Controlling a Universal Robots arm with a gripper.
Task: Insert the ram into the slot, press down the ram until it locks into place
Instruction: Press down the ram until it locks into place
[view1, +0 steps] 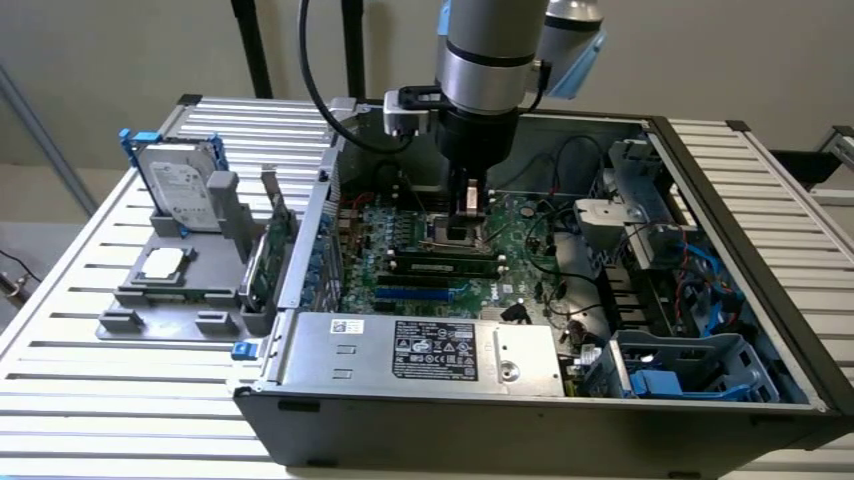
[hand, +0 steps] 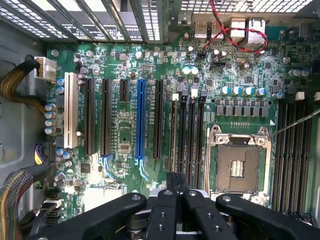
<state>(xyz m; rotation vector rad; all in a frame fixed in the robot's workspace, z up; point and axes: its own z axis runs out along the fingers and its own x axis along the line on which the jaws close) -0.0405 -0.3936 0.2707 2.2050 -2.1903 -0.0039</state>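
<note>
Inside the open computer case, over the motherboard — gripper hangs low, fingers pressed together, holding nothing. The ram lies seated in the slot, just toward the power supply from the gripper — edge-on in the wrist view beside the CPU socket.

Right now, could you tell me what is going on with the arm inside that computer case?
The arm's gripper is lowered into the open computer case, just above the motherboard. A ram stick sits in a slot among the black memory sockets in the exterior view. In the wrist view, the gripper's black fingers hang beside the CPU socket.
</note>
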